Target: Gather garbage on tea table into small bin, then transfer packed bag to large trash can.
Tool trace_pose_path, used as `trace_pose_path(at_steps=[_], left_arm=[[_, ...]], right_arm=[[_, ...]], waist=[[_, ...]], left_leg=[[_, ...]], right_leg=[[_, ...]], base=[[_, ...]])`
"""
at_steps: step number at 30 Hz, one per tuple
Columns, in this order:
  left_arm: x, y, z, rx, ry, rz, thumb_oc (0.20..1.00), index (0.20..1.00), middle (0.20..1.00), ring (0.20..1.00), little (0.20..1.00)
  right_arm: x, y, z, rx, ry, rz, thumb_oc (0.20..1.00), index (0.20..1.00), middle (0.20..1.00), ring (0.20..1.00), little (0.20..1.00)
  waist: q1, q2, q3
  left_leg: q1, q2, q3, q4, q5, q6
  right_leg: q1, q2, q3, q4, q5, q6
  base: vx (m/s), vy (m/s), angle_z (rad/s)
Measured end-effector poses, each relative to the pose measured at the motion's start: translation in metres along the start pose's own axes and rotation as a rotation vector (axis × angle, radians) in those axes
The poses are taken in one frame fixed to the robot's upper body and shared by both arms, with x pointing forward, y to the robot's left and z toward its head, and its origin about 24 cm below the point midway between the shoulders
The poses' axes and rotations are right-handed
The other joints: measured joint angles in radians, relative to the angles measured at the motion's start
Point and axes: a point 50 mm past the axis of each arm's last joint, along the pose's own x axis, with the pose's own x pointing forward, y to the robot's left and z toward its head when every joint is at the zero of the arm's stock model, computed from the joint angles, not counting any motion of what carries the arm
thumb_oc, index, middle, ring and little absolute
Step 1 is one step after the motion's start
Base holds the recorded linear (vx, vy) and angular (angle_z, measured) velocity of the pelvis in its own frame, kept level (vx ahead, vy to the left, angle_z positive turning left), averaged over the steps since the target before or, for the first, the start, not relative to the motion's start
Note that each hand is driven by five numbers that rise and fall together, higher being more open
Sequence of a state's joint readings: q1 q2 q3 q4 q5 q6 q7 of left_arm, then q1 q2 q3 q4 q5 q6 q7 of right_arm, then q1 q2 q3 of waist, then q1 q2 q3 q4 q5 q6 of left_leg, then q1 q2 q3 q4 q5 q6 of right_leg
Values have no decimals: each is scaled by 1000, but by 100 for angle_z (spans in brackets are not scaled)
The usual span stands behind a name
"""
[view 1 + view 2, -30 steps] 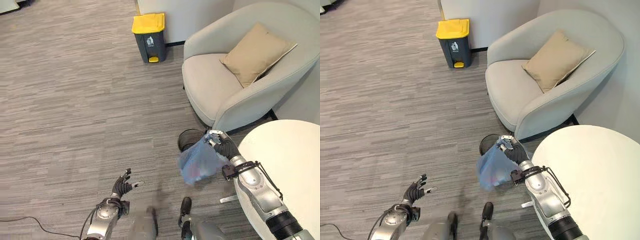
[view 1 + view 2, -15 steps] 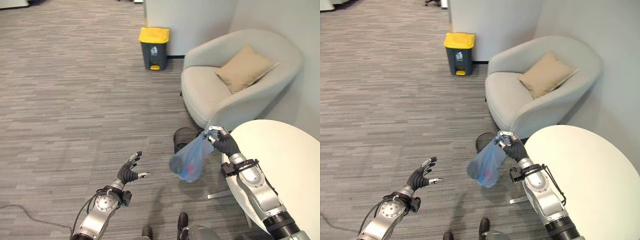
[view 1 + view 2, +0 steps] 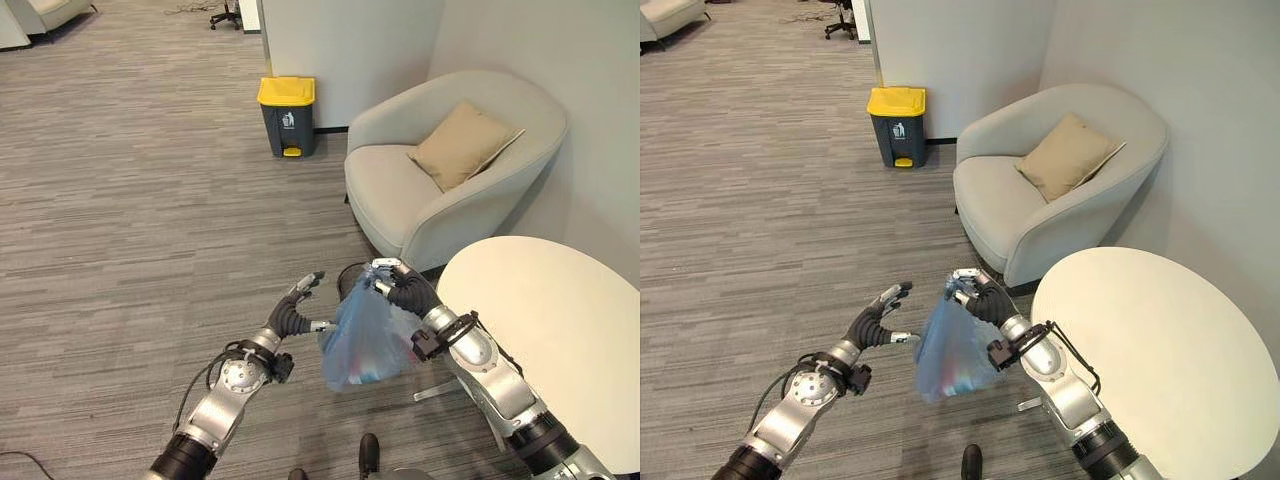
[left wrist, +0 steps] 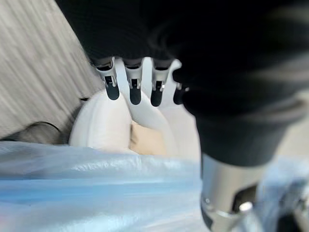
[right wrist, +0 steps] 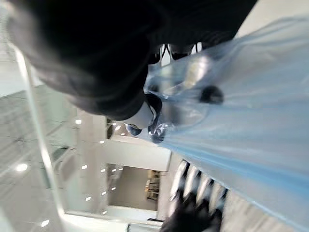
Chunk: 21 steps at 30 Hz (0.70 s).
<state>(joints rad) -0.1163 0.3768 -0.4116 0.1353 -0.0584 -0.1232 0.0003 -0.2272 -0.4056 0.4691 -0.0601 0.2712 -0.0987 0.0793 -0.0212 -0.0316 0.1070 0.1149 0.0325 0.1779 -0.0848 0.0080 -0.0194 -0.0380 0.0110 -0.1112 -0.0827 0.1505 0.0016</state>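
The right hand (image 3: 405, 291) is gripping the gathered neck of a translucent blue bag (image 3: 362, 338), its fingers curled tight round the bunched plastic. The bag is hanging free below the hand, bulging at the bottom, with something reddish showing faintly through the film. In the right wrist view the plastic (image 5: 241, 111) is running taut away from the hand's dark cover.

The left hand (image 3: 291, 316) is holding nothing, its fingers spread straight and relaxed, just beside the bag at the bag's 9 o'clock. Whether its fingertips are touching the plastic cannot be told. In the left wrist view the straight fingers (image 4: 132, 85) are pointing over the blue film.

At 12 o'clock from the bag, partly behind it, a small dark bin (image 3: 349, 280) is standing on the grey striped carpet (image 3: 130, 220). At 3 o'clock from the bag a round white table (image 3: 560, 330) is standing, with the right forearm reaching in along its near edge.

Beyond the small bin, at about 1 o'clock, a pale grey armchair (image 3: 440, 190) is sitting against the wall with a tan cushion (image 3: 462, 142) propped in its seat. Farther off, at about 11 o'clock from the bag and well apart from both hands, a dark trash can with a yellow lid (image 3: 286, 115) is standing at the foot of a white wall.
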Motion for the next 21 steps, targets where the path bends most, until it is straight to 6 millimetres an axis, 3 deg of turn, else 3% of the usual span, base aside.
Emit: trace_pose_path(at_steps=[6, 12, 15, 21], left_arm=[[12, -17, 5, -6, -13, -57, 1000, 1000, 1000, 1000, 1000], [10, -19, -21, 42, 108, -48, 1000, 1000, 1000, 1000, 1000], [8, -24, -34, 81, 166, -51, 1000, 1000, 1000, 1000, 1000], [10, -25, -34, 80, 168, -20, 1000, 1000, 1000, 1000, 1000]], right_arm=[[14, 23, 19, 77, -90, 108, 200, 200, 200, 200, 200], [24, 30, 30, 94, -129, 153, 200, 200, 200, 200, 200], [35, 47, 41, 107, -168, 221, 200, 200, 200, 200, 200], [41, 66, 48, 180, -185, 279, 200, 200, 200, 200, 200]], waist=[[-13, -6, -24], [-18, -22, -51], [-14, -24, -56], [4, -24, -65]], left_leg=[[3, -1, 2, 0, 0, 0], [4, -2, 9, 0, 0, 0], [6, -3, 16, 0, 0, 0], [6, -4, 16, 0, 0, 0]], right_leg=[[1, 1, 5, 0, 3, 4], [-1, 0, 10, 0, 4, 5], [-1, -1, 15, 0, 6, 5], [-1, -1, 15, 0, 8, 1]], base=[[7, 2, -3], [1, 3, -3], [-6, 13, -4], [0, 0, 0]])
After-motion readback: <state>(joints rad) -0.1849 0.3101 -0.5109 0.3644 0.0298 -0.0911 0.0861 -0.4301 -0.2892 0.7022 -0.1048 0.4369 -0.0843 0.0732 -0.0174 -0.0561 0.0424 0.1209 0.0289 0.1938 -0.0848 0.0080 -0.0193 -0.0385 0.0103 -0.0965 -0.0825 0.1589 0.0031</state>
